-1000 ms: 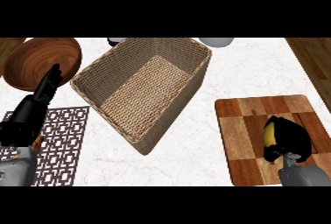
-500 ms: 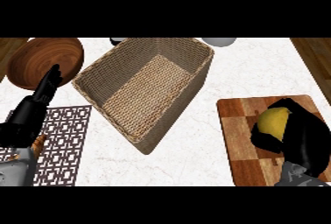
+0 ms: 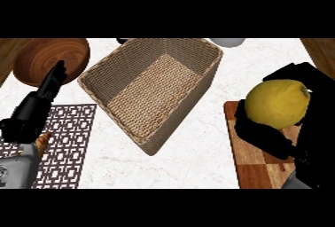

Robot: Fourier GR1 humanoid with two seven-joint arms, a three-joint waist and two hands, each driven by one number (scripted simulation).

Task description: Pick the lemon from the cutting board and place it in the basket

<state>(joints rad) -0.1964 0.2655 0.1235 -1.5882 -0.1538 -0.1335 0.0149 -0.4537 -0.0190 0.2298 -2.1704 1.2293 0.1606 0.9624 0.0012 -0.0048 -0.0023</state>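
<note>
One lemon (image 3: 277, 103), nub pointing right, sits in right hand (image 3: 274, 137)

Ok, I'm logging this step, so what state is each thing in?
lemon: held in the right hand, above the cutting board
right hand: fingers curled round the lemon
left hand: open, holding nothing, over the patterned mat
basket: upright, nothing inside
cutting board: flat on the counter
</note>
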